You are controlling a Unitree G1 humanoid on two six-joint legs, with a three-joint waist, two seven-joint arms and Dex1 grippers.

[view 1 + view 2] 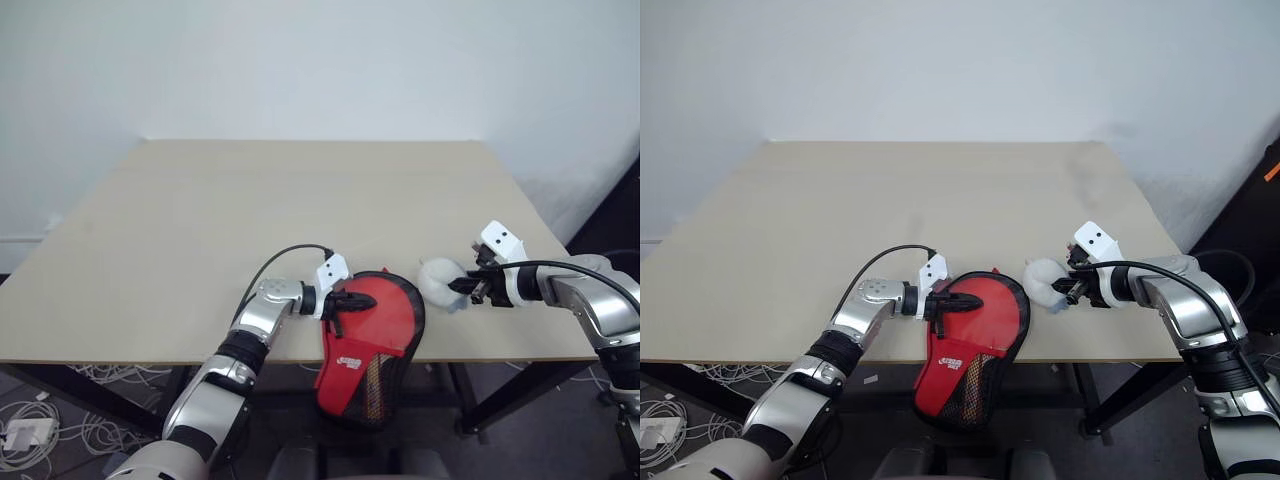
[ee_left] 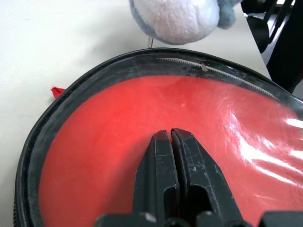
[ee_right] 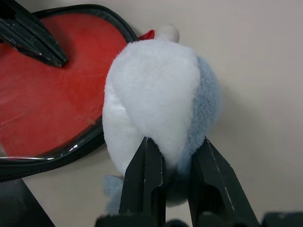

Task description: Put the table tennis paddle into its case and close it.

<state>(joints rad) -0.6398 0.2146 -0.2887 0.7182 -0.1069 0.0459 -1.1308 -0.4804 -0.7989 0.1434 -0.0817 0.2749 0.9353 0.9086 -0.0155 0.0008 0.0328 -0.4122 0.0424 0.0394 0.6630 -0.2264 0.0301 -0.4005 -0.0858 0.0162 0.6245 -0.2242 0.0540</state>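
A pale beige table (image 1: 250, 230) with a plain, matte top spans the middle of the frame, its far edge meeting a bare white wall (image 1: 320, 60) that takes up the whole upper part. Black table legs (image 1: 505, 395) slant down at the lower right and lower left. On the grey floor (image 1: 40, 400) in the lower left corner lie tangled white cables (image 1: 60, 415) and a white power adapter (image 1: 22, 434). A dark object stands at the right edge. Light is even and soft.
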